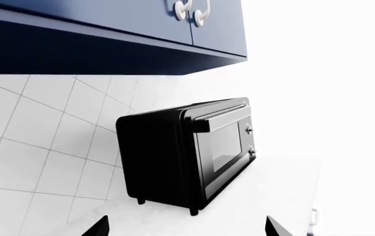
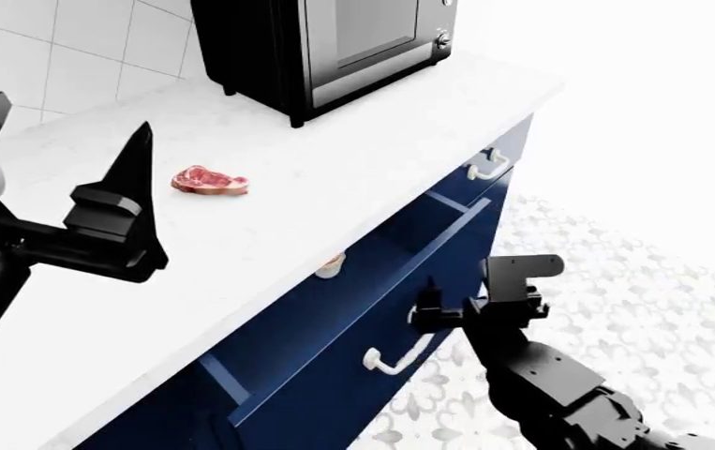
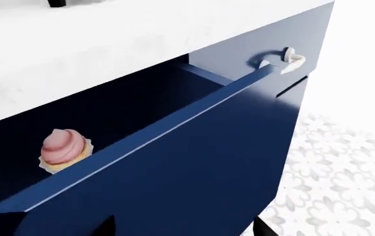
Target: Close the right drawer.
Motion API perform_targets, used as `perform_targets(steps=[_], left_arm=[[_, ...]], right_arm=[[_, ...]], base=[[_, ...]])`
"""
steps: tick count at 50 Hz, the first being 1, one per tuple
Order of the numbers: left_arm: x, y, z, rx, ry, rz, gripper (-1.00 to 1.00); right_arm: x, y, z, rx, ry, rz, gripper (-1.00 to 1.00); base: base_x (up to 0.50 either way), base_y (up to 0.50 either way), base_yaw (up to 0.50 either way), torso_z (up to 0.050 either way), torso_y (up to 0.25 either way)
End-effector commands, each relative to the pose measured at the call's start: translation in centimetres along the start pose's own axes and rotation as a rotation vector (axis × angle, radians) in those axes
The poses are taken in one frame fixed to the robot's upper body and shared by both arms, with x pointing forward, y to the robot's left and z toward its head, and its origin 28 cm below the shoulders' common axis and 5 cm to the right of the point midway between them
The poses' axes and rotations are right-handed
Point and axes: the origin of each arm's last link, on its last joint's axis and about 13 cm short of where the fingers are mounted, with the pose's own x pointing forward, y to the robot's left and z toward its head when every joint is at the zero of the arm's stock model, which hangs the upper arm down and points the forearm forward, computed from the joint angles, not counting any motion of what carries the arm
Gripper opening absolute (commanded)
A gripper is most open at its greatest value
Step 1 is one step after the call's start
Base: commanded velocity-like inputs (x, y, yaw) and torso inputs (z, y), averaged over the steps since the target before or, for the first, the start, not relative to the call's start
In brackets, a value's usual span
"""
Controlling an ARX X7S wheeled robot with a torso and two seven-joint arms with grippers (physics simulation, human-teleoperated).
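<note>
The wide glossy navy-blue right drawer (image 2: 370, 281) stands pulled out below the white marble-look counter (image 2: 270, 216), a pink-frosted cupcake (image 3: 65, 149) inside. The black right gripper (image 2: 488, 305) sits just beside its white curved handle (image 2: 397, 356), gripping nothing; its jaw gap is unclear. The black left gripper (image 2: 64, 155) hovers open and empty above the counter, near a raw red steak (image 2: 211, 180) and a black toaster oven (image 2: 320, 47).

- Right drawer (image 2: 370, 309) stands pulled out from under the white worktop (image 2: 307, 187); blue interior exposed, white bar handle (image 2: 397, 357) on its front.
- Small pinkish item (image 2: 331, 266) sits inside at the worktop edge; it's a pink-frosted cupcake.
- Right end effector (image 2: 476, 305) is just beside the drawer front, above the handle; finger gap unclear.
- Left end effector (image 2: 113, 211) hangs over the worktop, holding nothing, one dark finger pointing up.
- Raw steak (image 2: 210, 180) lies on the worktop, near the black toaster oven (image 2: 320, 47).
- Patterned floor (image 2: 657, 300) at right.
</note>
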Motion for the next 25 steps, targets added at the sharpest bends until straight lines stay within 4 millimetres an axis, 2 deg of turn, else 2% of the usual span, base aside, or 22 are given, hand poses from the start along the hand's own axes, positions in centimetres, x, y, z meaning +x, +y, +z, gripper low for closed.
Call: perform_targets(steps=[1,6,10,15,22,25], left_arm=[[0.0,0.0,-0.1,0.0,0.003,-0.001,1.0],[0.0,0.0,-0.1,0.001,0.003,0.0,1.0],[0.0,0.0,-0.1,-0.003,0.0,0.001,1.0],[0.1,-0.1,0.0,-0.009,-0.004,0.001,1.0],[0.3,-0.2,0.1,-0.017,-0.006,0.001,1.0],[0.3,-0.3,0.1,-0.025,-0.008,0.0,1.0]], right_arm=[[-1.3,-1.1,1.6,0.016,-0.064,-0.032,1.0],[-2.9,-1.9,1.9,0.015,-0.076,-0.067,1.0],[-5.4,-2.7,3.0,0.005,-0.117,-0.103,1.0],[-9.5,-3.8,5.3,0.001,-0.197,-0.165,1.0],[-13.3,-4.2,9.0,-0.051,-0.293,-0.204,1.0],[-14.6,-4.5,9.9,-0.061,-0.326,-0.233,1.0]], base=[[0.0,0.0,0.0,0.0,0.0],[0.0,0.0,0.0,0.0,0.0],[0.0,0.0,0.0,0.0,0.0],[0.0,0.0,0.0,0.0,0.0],[0.0,0.0,0.0,0.0,0.0],[0.0,0.0,0.0,0.0,0.0]])
